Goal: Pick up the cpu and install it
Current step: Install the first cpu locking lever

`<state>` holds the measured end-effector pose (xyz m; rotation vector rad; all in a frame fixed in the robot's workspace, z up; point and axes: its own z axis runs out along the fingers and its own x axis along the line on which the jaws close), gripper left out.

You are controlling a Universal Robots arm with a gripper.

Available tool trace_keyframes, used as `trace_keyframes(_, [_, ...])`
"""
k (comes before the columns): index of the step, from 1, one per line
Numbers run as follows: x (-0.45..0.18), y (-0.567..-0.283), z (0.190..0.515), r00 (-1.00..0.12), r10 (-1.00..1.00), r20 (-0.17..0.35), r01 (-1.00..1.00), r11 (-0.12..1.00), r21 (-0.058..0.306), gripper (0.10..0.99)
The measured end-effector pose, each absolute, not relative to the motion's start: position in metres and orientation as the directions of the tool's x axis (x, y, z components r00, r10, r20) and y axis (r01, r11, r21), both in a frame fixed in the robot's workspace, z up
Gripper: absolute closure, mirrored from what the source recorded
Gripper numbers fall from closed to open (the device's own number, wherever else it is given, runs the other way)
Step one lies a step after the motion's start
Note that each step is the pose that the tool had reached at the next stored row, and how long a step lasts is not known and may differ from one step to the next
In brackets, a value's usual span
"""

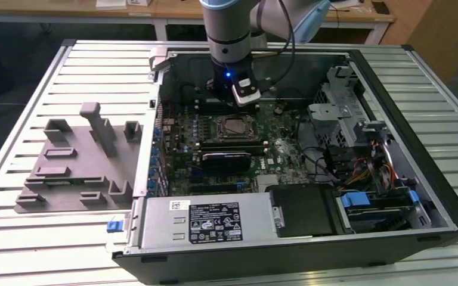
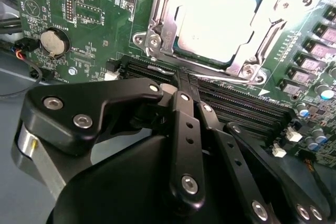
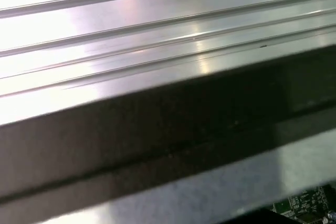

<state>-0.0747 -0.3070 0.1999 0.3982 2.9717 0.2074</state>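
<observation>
Above motherboard (image 1: 229, 140), arm (image 1: 231, 36) vertical (cpu (image 2: 218, 17) seated).

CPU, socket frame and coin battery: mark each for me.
cpu (image 2: 218, 22): second wrist view, middle of its shiny metal top.
socket frame (image 2: 152, 30): second wrist view, metal side bar beside the chip.
coin battery (image 2: 54, 42): second wrist view, its round face.

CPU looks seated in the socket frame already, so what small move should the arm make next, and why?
Probably a short lift straight up and away. In the second wrist view the cpu lies flat inside the socket frame, and the claw sits off it, beside the memory slots.
</observation>
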Motion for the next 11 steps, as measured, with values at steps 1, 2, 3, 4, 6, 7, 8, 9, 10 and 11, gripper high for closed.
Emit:
trace_keyframes(1, [-0.0747, -0.3060, 0.1997, -0.955, 0.273, -0.116, 0.254, 0.955, 0.154, 0.980])
trace_keyframes(2, [-0.0747, -0.3051, 0.1996, -0.954, 0.275, -0.116, 0.256, 0.954, 0.154, 0.980])
trace_keyframes(3, [-0.0747, -0.3044, 0.1995, -0.954, 0.277, -0.116, 0.258, 0.954, 0.154, 0.980])
trace_keyframes(4, [-0.0747, -0.3040, 0.1994, -0.953, 0.279, -0.116, 0.260, 0.953, 0.154, 0.980])
trace_keyframes(6, [-0.0747, -0.3039, 0.1991, -0.952, 0.281, -0.118, 0.263, 0.953, 0.152, 0.980])
trace_keyframes(7, [-0.0747, -0.3039, 0.1989, -0.952, 0.283, -0.119, 0.264, 0.953, 0.150, 0.980])
trace_keyframes(8, [-0.0747, -0.3040, 0.1987, -0.951, 0.285, -0.121, 0.266, 0.952, 0.149, 0.980])
trace_keyframes(9, [-0.0747, -0.3040, 0.1984, -0.950, 0.286, -0.123, 0.268, 0.952, 0.149, 0.980])
trace_keyframes(10, [-0.0748, -0.3040, 0.1981, -0.949, 0.288, -0.124, 0.269, 0.952, 0.149, 0.980])
trace_keyframes(11, [-0.0748, -0.3040, 0.1978, -0.949, 0.289, -0.126, 0.270, 0.951, 0.149, 0.980])
